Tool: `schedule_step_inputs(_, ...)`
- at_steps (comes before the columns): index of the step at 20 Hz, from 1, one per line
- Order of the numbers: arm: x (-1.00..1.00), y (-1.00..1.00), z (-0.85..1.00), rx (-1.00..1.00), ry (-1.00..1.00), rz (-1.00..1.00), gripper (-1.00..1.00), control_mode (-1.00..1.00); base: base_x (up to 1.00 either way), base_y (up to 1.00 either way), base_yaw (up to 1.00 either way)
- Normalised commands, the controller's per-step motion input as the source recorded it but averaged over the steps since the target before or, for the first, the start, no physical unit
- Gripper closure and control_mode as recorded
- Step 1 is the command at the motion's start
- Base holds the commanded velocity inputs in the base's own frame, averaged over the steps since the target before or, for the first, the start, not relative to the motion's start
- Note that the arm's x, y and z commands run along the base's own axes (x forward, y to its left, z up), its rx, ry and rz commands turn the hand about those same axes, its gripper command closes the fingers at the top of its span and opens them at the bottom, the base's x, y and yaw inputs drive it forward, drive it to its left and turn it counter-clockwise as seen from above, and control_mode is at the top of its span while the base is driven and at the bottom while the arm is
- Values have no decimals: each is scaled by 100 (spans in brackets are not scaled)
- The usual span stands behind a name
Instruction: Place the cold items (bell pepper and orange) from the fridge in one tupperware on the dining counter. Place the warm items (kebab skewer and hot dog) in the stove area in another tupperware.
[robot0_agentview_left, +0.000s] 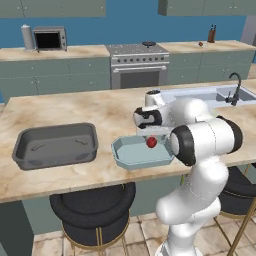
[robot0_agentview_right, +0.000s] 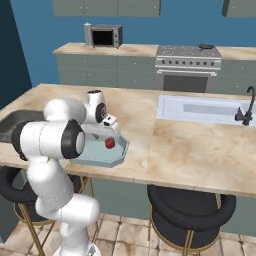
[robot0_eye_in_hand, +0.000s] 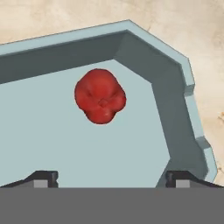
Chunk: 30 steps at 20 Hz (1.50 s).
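Nearest my cameras stand the black stools (robot0_agentview_left: 92, 210) under the front edge of the surface (robot0_agentview_left: 75, 107), a long marbled dining counter which I record as the largest item in the work area. On it, toward the left of my left base view, rests a dark grey tupperware (robot0_agentview_left: 55, 145). Just beside it, closer to the arm, sits a pale blue tupperware (robot0_agentview_left: 141, 151) with clipped corners. I see the claw (robot0_eye_in_hand: 111, 177) hanging directly above this pale container, its two finger tips spread wide apart with nothing between them; I report it as released. The red bell pepper (robot0_eye_in_hand: 100, 96) is inside the pale blue tupperware, near one corner wall in the hand view, clear of both finger tips; whether it has fully settled on the container floor I cannot confirm. A sink (robot0_agentview_right: 202, 111) is set into the surface well apart from both containers.
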Motion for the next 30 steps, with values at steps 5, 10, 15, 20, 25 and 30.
schedule_step_inputs(5,-98,0,100,0,-21,-1,-100,-100,0,0,0)
schedule_step_inputs(10,-100,0,90,1,-11,0,-100,-100,0,0,0)
schedule_step_inputs(15,-100,0,63,9,8,-1,-100,-100,0,0,0)
schedule_step_inputs(20,-100,0,47,3,20,0,-100,-100,0,0,0)
schedule_step_inputs(25,-59,-1,-3,0,8,0,-100,-100,0,0,0)
schedule_step_inputs(30,-2,-1,-3,0,1,0,-100,-100,0,0,0)
